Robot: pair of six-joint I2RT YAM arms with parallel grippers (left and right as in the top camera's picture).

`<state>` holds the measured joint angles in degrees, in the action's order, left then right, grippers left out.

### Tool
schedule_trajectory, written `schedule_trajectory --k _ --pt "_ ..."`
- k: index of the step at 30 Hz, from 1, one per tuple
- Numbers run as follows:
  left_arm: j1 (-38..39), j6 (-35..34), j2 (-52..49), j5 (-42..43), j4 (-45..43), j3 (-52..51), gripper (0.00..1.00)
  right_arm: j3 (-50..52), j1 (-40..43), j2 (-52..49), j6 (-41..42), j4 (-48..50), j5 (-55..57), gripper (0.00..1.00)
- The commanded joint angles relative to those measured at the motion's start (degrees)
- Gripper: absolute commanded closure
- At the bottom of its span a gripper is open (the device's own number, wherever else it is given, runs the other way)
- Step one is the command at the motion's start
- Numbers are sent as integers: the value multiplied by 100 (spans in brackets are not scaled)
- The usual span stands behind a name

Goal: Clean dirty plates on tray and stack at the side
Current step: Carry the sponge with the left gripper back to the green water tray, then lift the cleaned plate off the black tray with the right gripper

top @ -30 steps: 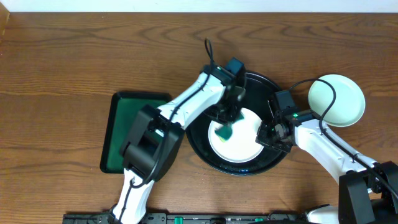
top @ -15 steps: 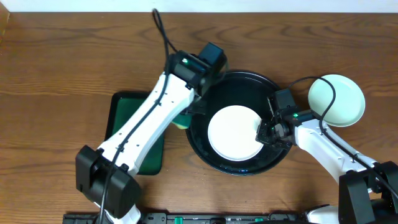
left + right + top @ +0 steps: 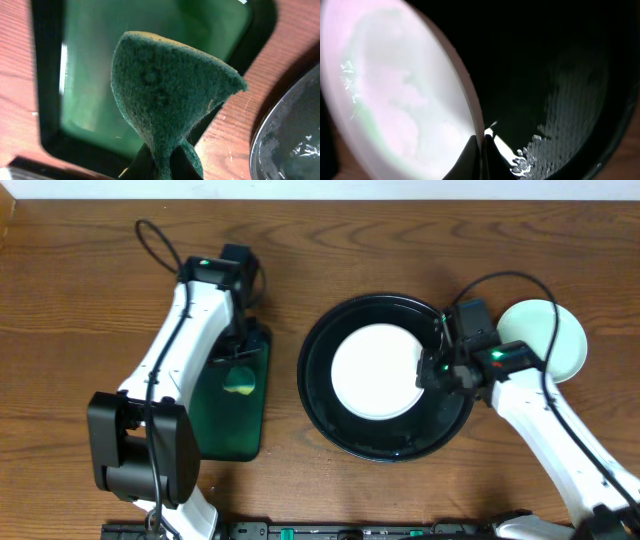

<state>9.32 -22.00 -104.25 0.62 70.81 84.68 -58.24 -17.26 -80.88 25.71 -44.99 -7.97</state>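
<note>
right claw (image 3: 437, 372) clamped on plate (image 3: 375, 370) rim: lift level, clear tray (image 3: 400, 448) lip. left claw (image 3: 238, 368) pinches sponge (image 3: 165, 95); hold aside.

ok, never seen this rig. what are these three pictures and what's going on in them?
Two robot arms sit at a wooden table. The wide picture comes from a fixed camera overhead. The other two come from a camera on each arm's wrist, looking along its own claw. The left claw pinches a green sponge over a dark green tray. The right claw is closed on the rim of a white plate above a round black tray, which is wet in places. A second plate sits on the table to the right of the black tray.
</note>
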Motion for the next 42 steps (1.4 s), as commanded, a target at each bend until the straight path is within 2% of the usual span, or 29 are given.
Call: schedule_trajectory --k 1,7,17,24,35,42 --pt "-278 461 -33 748 -120 -289 93 -426 -33 396 -520 -181 92 99" --pt "-662 933 -33 1633 -566 -911 93 -769 -33 892 -754 -654 494 99" --pt "-879 1132 -33 1657 -857 -1434 93 -780 -151 1145 -1768 -1008 728 99" --pt "-879 1150 -33 1661 -879 -1434 92 -780 -610 1134 -1980 -949 1952 99" --pt "-879 1152 -33 1674 -881 -1434 92 -782 -1008 1134 -1998 -866 3281 99" --pt "-879 1152 -33 1672 -898 -1434 92 -782 -1318 1132 -2524 -800 4256 99"
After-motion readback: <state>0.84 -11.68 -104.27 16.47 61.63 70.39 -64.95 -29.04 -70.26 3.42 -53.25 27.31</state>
